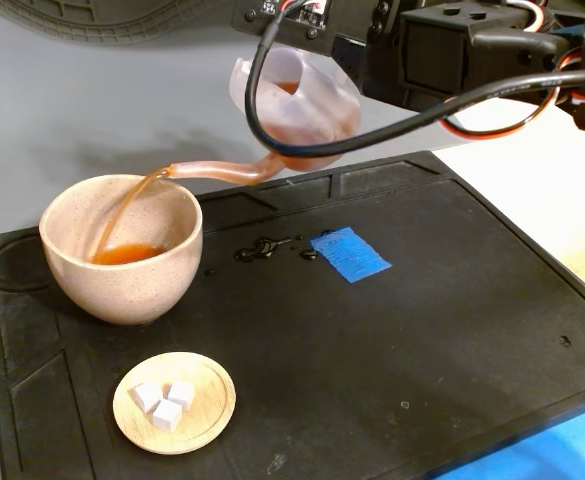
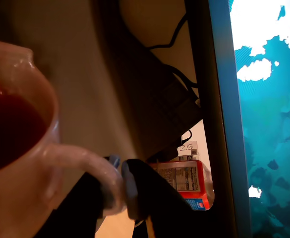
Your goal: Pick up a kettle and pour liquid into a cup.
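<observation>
Fixed view alone shows liquid (image 1: 122, 215) entering cup (image 1: 122, 262)

Arm reaches in from top right, held high. Gripper (image 2: 119, 186) tipped sideways, fingers (image 2: 130, 181) squeezed tight on kettle (image 1: 297, 100) handle.

We read "2.6" handwritten on a small white tag (image 2: 186, 147) in the wrist view. Below it, the red package (image 2: 184, 179) carries a white printed panel, text too small for us to read. Nothing legible in the fixed view.
</observation>
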